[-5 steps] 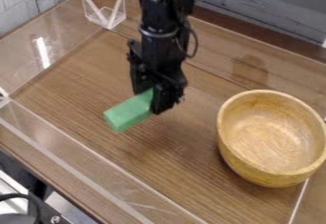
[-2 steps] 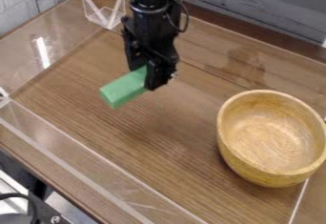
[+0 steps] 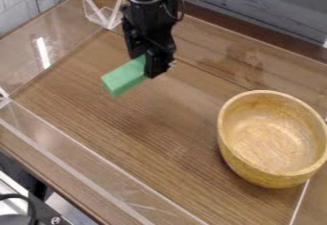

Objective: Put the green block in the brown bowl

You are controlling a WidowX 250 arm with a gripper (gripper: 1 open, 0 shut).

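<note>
The green block [image 3: 124, 77] is a flat bright green bar, tilted and lifted off the wooden table. My black gripper [image 3: 151, 64] points down and is shut on the block's right end, with most of the bar sticking out to the lower left. The brown bowl [image 3: 272, 136] is a thick-walled light wooden bowl at the right front of the table, empty and well apart from the gripper, down and to the right.
A clear plastic wall [image 3: 52, 37] borders the wooden table [image 3: 153, 143] on the left and front. A small clear stand [image 3: 102, 13] sits at the back left, close behind the arm.
The gripper has risen and moved up and left in the picture, away from the bowl, carrying the green block with it. The bowl stays put.
</note>
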